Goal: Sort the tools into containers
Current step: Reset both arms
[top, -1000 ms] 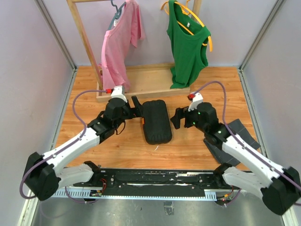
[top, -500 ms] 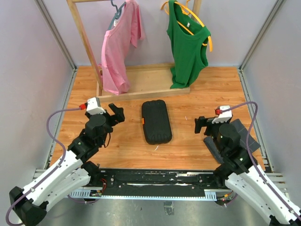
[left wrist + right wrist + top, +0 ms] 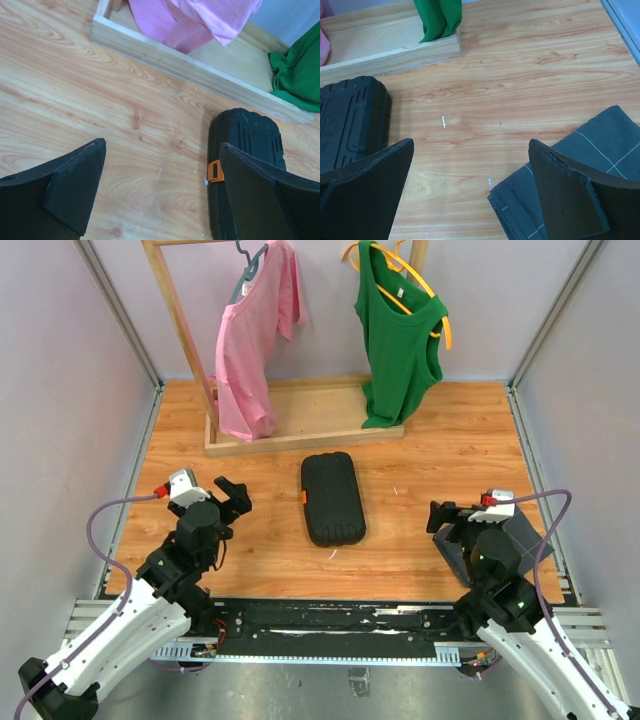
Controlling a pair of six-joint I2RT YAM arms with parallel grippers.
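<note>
The black tool case [image 3: 333, 498] lies shut in the middle of the wooden table, its orange latch [image 3: 302, 497] on its left side. No tools are in view. My left gripper [image 3: 232, 495] hangs open to the left of the case, well apart from it. Through the left wrist camera the case [image 3: 247, 145] and latch [image 3: 215, 171] show past the right finger, and the left gripper [image 3: 162, 150] holds nothing. My right gripper [image 3: 450, 515] stands open to the right of the case. From the right wrist, the case [image 3: 350, 120] is at far left and the right gripper [image 3: 471, 145] is empty over wood and the edge of the grey cloth.
A wooden rack base [image 3: 300, 430] at the back carries a pink shirt [image 3: 255, 330] and a green top [image 3: 400, 330]. A dark grey flat cloth [image 3: 520, 530] lies under the right arm and shows as the grey cloth [image 3: 580, 185] beneath the right finger.
Both arms have drawn back from the case toward the near edge, the left one going left and the right one going right. Both grippers stayed open.
</note>
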